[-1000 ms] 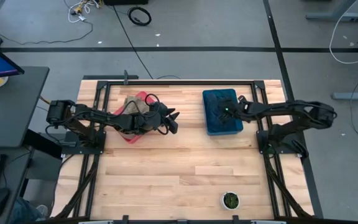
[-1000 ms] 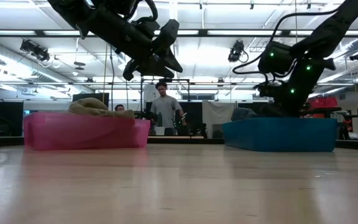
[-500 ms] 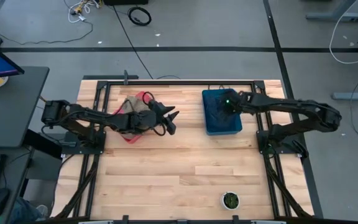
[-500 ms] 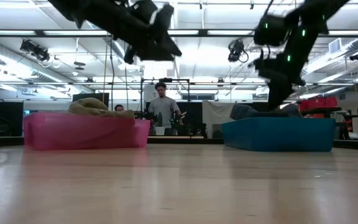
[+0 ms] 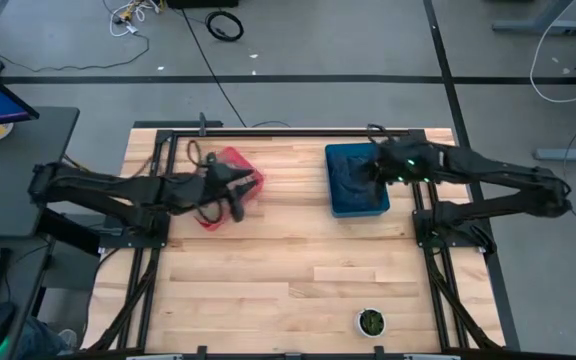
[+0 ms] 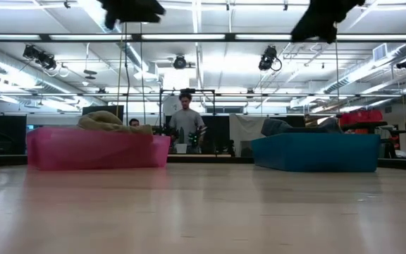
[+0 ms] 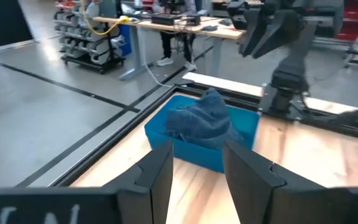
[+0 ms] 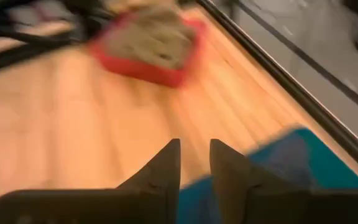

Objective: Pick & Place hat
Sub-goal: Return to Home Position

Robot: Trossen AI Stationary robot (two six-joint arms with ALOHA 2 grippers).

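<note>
A tan hat (image 6: 106, 119) lies in the pink bin (image 6: 97, 150) on the table's far left part; a blue hat (image 7: 201, 119) lies heaped in the blue bin (image 5: 335, 204) on the far right part. My left gripper (image 5: 240, 192) hangs high over the pink bin (image 5: 252, 175) and covers most of the tan hat from above; its fingers (image 7: 197, 169) are open and empty. My right gripper (image 5: 376, 170) hovers high above the blue bin, fingers (image 8: 194, 163) slightly open and empty. In the low view both arms show only at the top edge.
A small potted plant (image 5: 371, 322) stands near the table's near edge, right of centre. Black frame rails (image 5: 288, 130) run along the far edge and both sides. Bare wood spreads between and in front of the bins. A person (image 6: 186, 121) stands in the room behind.
Both arms have risen, leaving the low view except at its top edge. My left gripper has drawn back toward the table's left, from the gap between the bins to over the pink bin. My right gripper has lifted from the blue bin. Both hats stay put.
</note>
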